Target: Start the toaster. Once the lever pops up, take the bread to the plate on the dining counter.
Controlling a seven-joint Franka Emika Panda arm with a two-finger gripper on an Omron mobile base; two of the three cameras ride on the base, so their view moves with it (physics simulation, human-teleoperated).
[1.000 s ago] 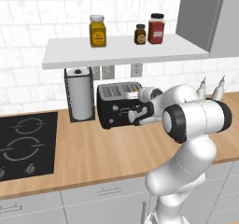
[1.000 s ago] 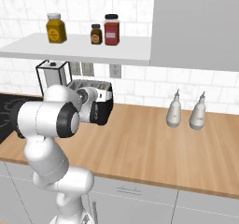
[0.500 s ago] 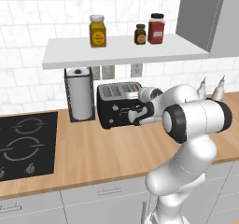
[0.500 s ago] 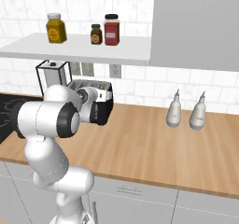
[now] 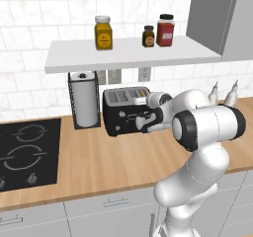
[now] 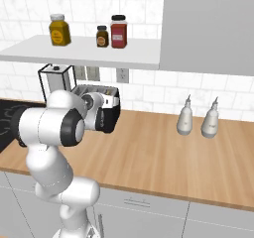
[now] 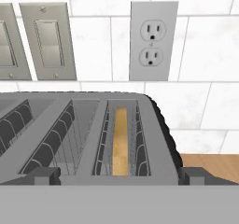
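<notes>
Bread (image 7: 121, 141) sits in the toaster's (image 5: 124, 111) right slot, so we lower our spread-apart end effector (image 7: 119, 175) onto the front lever and press it fully down.

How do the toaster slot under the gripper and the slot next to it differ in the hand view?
The slot under the gripper, rightmost on the toaster, holds the bread, its tan crust edge showing upright between the wire guides. The neighbouring slot holds nothing, only bare wire guides. The filled slot sits centred between the open fingertips; the empty slot lies off to the left. Both are long, grey and wire-lined.
</notes>
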